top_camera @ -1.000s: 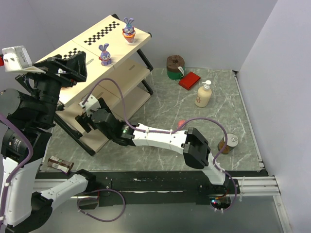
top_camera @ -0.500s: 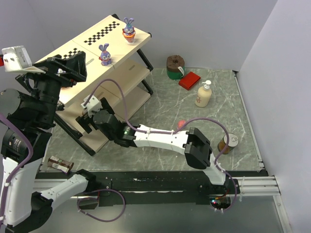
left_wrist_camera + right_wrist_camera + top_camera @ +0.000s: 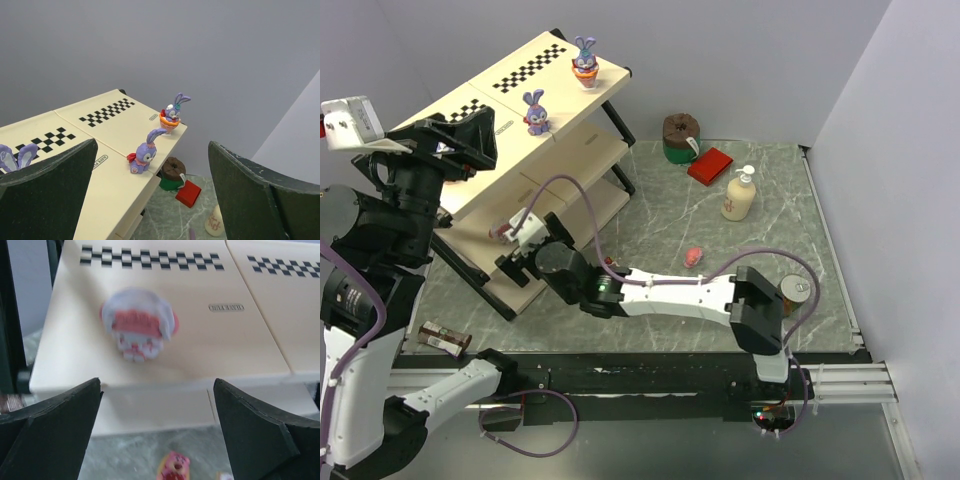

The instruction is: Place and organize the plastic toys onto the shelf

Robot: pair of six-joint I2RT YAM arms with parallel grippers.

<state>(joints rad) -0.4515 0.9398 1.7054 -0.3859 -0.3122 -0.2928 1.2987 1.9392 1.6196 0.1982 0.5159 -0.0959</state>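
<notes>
The shelf (image 3: 505, 95) stands at the back left. Two purple bunny toys stand on its checkered top board, one (image 3: 585, 58) on an orange cup base near the far corner, the other (image 3: 535, 111) nearer the front edge. My left gripper (image 3: 455, 140) hovers open over that board; its wrist view shows both bunnies (image 3: 171, 115) (image 3: 145, 154) and the ears of a third (image 3: 12, 157). My right gripper (image 3: 156, 382) is open, empty, in front of a lower board (image 3: 240, 350) where a blurred pink-and-white toy (image 3: 137, 325) sits. A pink toy (image 3: 172, 467) lies on the floor below; another (image 3: 694, 256) lies mid-table.
A cream pump bottle (image 3: 740, 195), a red box (image 3: 710, 165) and a brown-and-green round object (image 3: 680, 137) sit at the back of the green marble table. A tin can (image 3: 792, 293) stands beside the right arm's elbow. A small dark jar (image 3: 445, 338) lies at the near left.
My right gripper has opened fully and drawn back from the shelf, leaving the pink-and-white toy on the lower board. The right arm's elbow has shifted right. The left arm has not moved.
</notes>
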